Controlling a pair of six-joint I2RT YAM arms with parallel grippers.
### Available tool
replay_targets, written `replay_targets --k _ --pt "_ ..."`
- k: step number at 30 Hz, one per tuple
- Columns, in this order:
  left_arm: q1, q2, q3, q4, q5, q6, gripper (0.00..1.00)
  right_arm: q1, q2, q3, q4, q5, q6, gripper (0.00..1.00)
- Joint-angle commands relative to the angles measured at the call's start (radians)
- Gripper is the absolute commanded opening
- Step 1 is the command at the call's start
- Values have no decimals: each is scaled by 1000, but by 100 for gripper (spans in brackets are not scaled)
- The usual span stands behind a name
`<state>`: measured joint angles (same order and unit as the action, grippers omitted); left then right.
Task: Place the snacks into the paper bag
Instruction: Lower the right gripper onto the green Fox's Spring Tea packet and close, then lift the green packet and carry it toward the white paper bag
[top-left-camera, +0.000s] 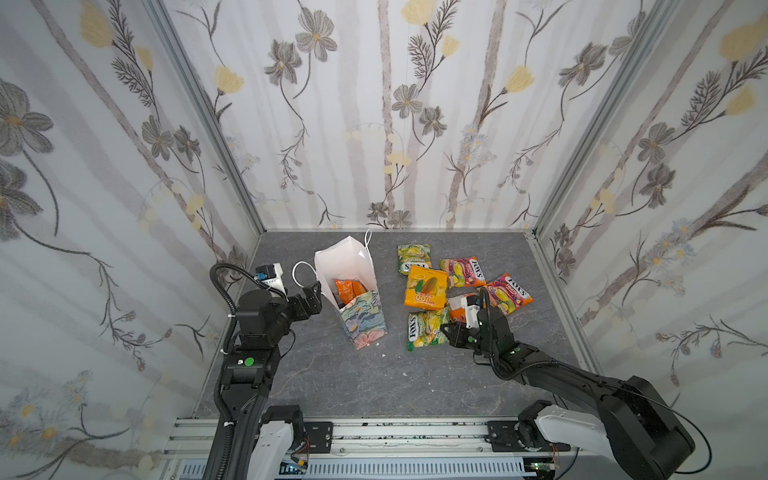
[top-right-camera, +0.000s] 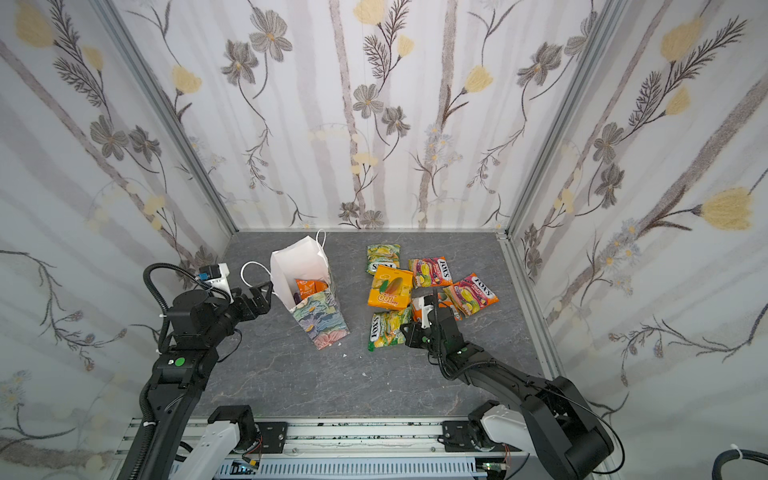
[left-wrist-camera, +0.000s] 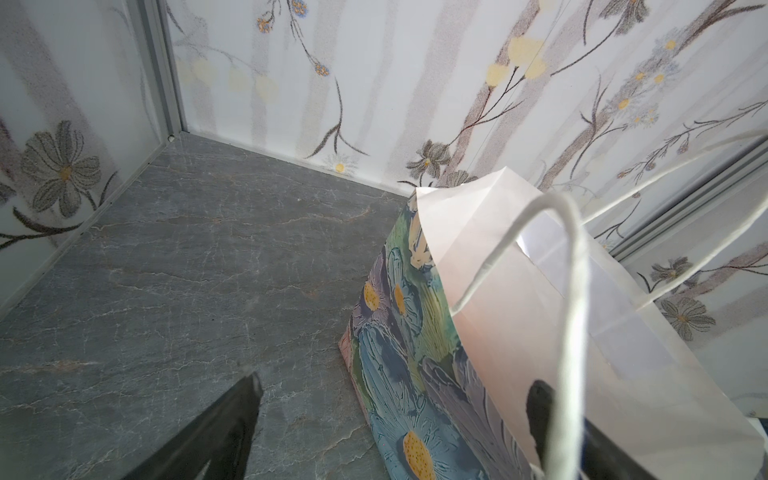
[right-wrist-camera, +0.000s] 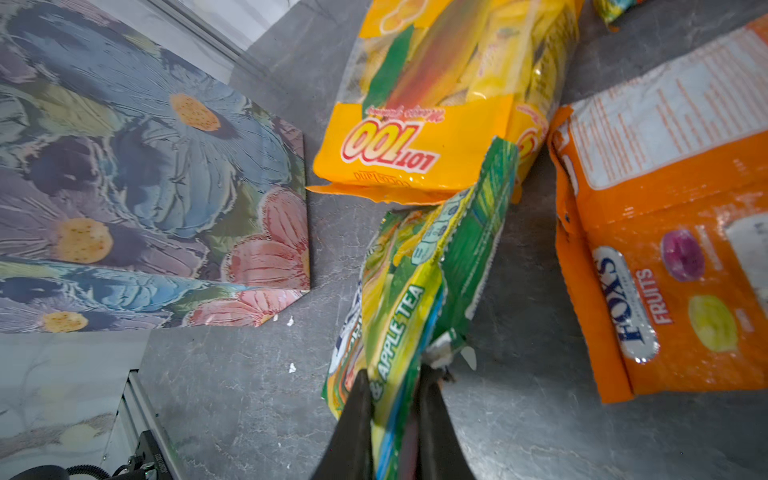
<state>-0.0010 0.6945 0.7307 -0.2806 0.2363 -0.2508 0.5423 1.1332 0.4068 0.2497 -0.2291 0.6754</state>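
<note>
The right fingers are clamped on one edge of the green packet, which rests on the worktop just beside the upright paper bag. The left fingers stand apart, straddling the bag's rim. Best to lift until the packet hangs clear, carry it over the mouth, and release low.
</note>
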Motion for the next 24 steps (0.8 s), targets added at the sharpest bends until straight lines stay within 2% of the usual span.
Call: replay_targets --k 1,16,24 --pt "1 -3 -2 35 1 -1 100 2 -40 28 -13 -8 -15 0" --pt "1 -16 -3 31 -8 1 100 38 -151 184 -111 -55 -80 0" --pt "1 -20 -2 29 -7 -1 100 75 -178 271 -183 -20 -121 0"
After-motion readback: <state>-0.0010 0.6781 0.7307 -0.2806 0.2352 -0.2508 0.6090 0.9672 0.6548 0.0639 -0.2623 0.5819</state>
